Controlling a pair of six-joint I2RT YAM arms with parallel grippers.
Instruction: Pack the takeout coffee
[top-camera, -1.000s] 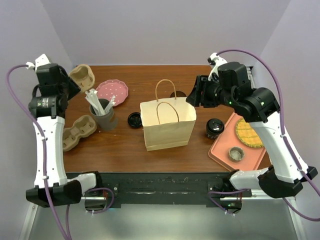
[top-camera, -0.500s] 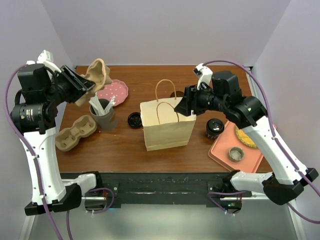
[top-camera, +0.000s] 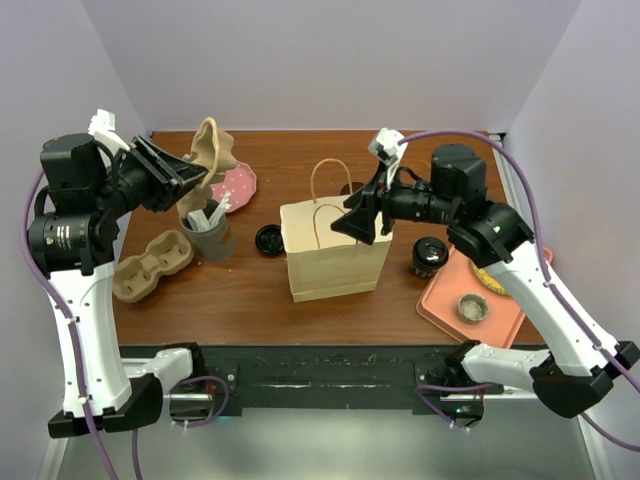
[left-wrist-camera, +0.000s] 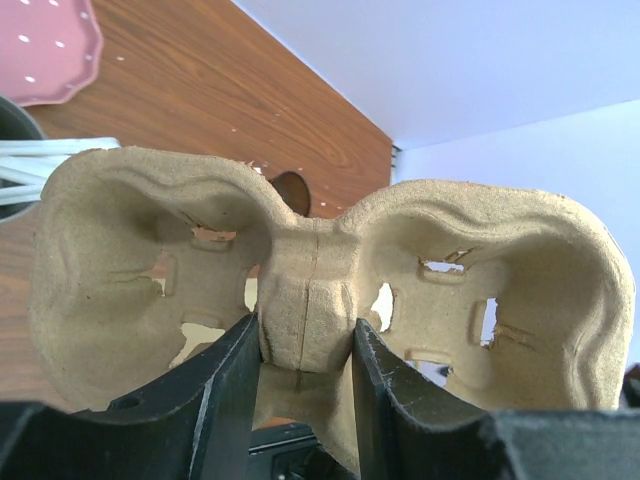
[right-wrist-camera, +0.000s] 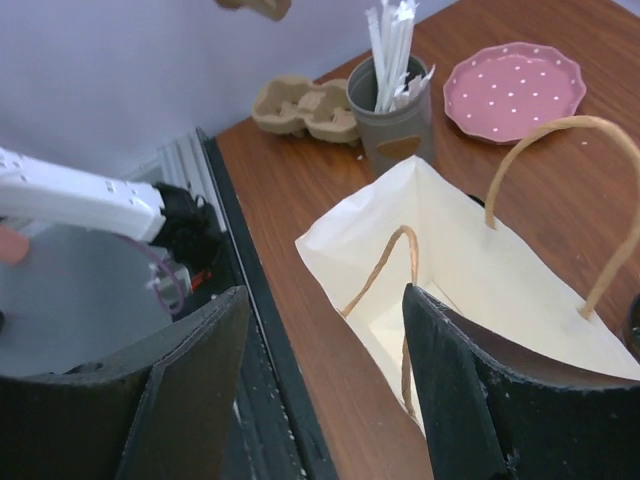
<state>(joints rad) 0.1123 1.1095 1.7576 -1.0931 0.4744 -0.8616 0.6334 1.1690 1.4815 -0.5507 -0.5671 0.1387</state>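
The takeout coffee (top-camera: 428, 256), a short dark cup with a black lid, stands on the table just right of the paper bag (top-camera: 335, 252), untouched. My right gripper (top-camera: 362, 216) hovers over the bag's open mouth (right-wrist-camera: 470, 280). It is open, with nothing between its fingers (right-wrist-camera: 322, 296). My left gripper (top-camera: 188, 178) is raised at the left and shut on the middle ridge of a cardboard cup carrier (top-camera: 207, 148). In the left wrist view that carrier (left-wrist-camera: 305, 300) fills the picture, its ridge pinched between both fingers.
A grey cup of white utensils (top-camera: 207, 230), a pink dotted plate (top-camera: 236, 184) and a second cup carrier (top-camera: 150, 265) sit at the left. A loose black lid (top-camera: 269, 239) lies left of the bag. An orange tray (top-camera: 447, 300) at the right holds a waffle and a small bowl.
My left gripper has lifted the carrier higher and swung it rightward. My right gripper has moved left over the bag and its jaws have widened.
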